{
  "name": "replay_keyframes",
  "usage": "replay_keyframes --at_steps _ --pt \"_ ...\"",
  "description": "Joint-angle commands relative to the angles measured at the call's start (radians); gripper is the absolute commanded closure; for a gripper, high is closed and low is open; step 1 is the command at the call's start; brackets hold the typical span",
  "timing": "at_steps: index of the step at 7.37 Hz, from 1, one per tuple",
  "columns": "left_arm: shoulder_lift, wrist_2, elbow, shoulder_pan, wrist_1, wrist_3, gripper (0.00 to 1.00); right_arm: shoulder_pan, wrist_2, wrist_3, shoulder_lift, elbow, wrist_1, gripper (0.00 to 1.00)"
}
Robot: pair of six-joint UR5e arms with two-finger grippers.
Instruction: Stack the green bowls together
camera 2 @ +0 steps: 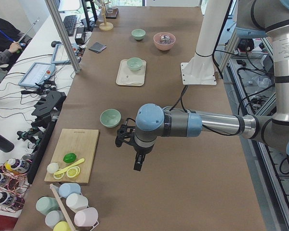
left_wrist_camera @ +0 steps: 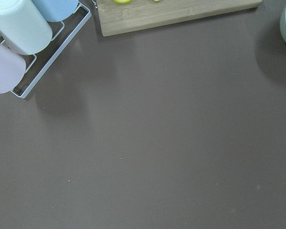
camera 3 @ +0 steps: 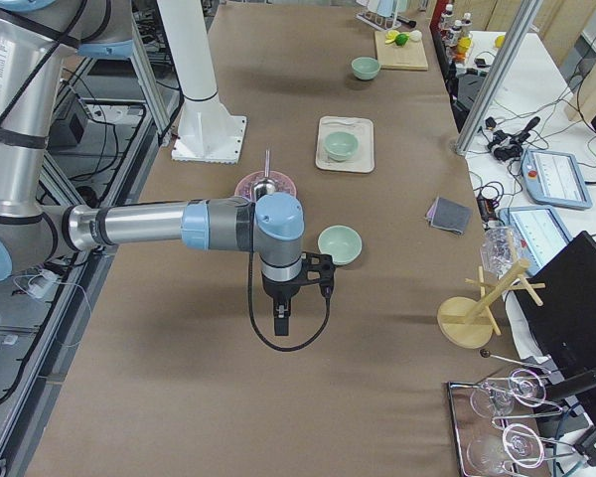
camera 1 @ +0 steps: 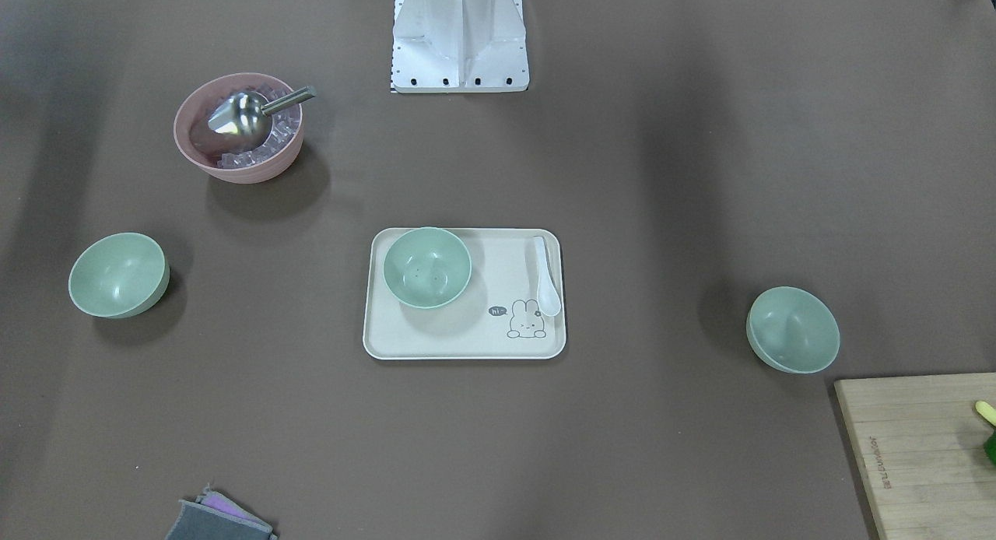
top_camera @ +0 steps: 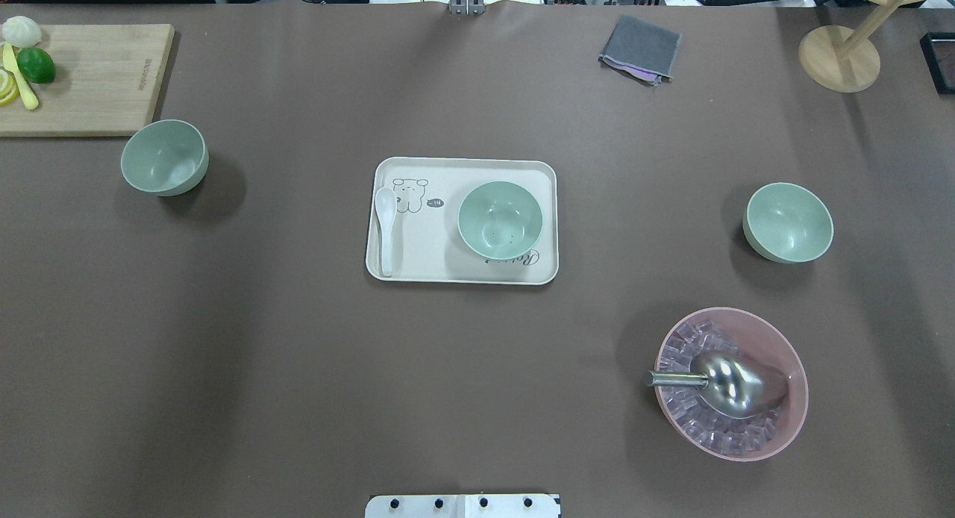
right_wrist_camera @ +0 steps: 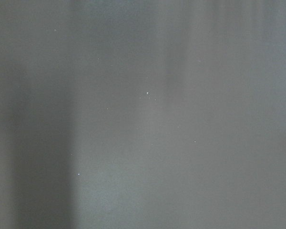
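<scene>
Three pale green bowls stand apart and upright. One green bowl (top_camera: 500, 219) sits on the cream tray (top_camera: 418, 268) at the table's middle. A second green bowl (top_camera: 164, 157) stands at the left by the cutting board. A third green bowl (top_camera: 788, 222) stands at the right, beyond the pink bowl. My left gripper (camera 2: 138, 166) shows only in the exterior left view, above bare table near the second bowl (camera 2: 110, 118). My right gripper (camera 3: 281, 326) shows only in the exterior right view, near the third bowl (camera 3: 340, 243). I cannot tell whether either is open or shut.
A pink bowl (top_camera: 776, 436) with ice cubes and a metal scoop (top_camera: 716, 380) stands at the near right. A white spoon (top_camera: 386, 227) lies on the tray. A wooden cutting board (top_camera: 97, 77) with fruit is far left. A grey cloth (top_camera: 640, 48) and a wooden stand (top_camera: 839, 55) are at the far side.
</scene>
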Motion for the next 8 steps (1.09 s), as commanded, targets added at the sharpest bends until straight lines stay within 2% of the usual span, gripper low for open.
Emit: replay_keyframes --at_steps 1,2,4,7,8 --pt "0.007 0.006 0.003 0.000 -0.006 0.004 0.02 0.000 0.000 0.000 -0.001 -0.002 -0.002 0.00" --pt "0.013 0.003 0.006 0.002 -0.049 -0.001 0.02 0.000 0.002 0.000 -0.003 -0.002 -0.002 0.00" --pt "0.009 0.000 -0.001 0.002 -0.057 -0.001 0.02 0.000 0.009 0.000 0.000 0.004 0.021 0.00" --pt "-0.005 0.002 0.005 0.002 -0.060 -0.010 0.02 0.000 0.066 0.011 -0.001 0.006 0.324 0.00" --pt "-0.032 0.000 0.002 0.003 -0.090 -0.010 0.02 -0.002 0.068 0.012 0.002 -0.011 0.360 0.00"
